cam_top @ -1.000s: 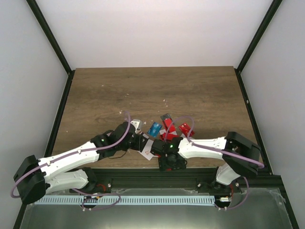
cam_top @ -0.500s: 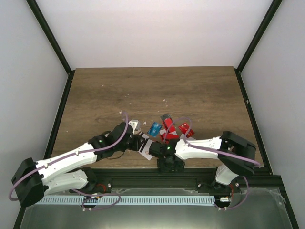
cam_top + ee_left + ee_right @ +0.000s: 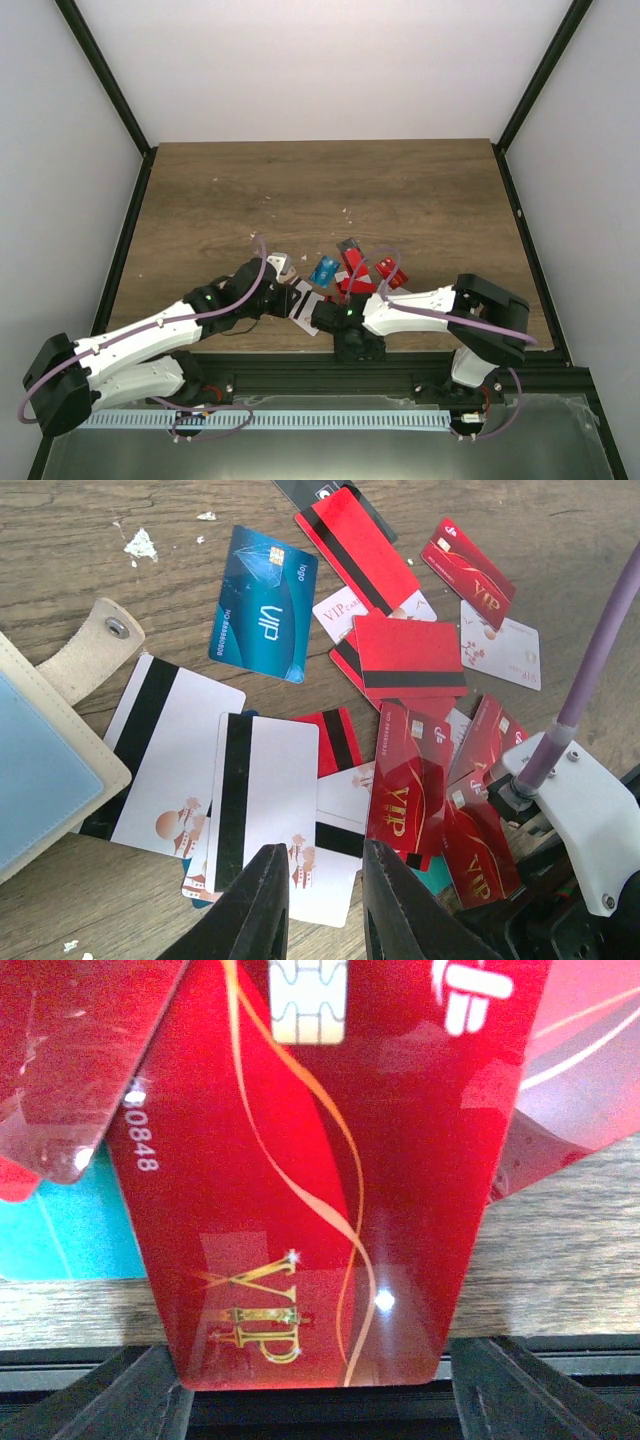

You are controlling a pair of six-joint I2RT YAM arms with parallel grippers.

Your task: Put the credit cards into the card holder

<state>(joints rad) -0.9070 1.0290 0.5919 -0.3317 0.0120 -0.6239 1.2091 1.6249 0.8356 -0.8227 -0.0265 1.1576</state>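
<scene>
Looks barely begun; finds the credit cards (image 3: pixel 408 658) loose in a heap on the bench (image 3: pixel 60 540), just beside the card holder (image 3: pixel 97 772), lying open; shows a pale blue face inside, card or lining impossible to tell; has left jaws narrowly parted, empty, over a white card (image 3: pixel 265 800); has right jaws spread wide astride a red VIP card (image 3: pixel 320 1210), not visibly clamped.
</scene>
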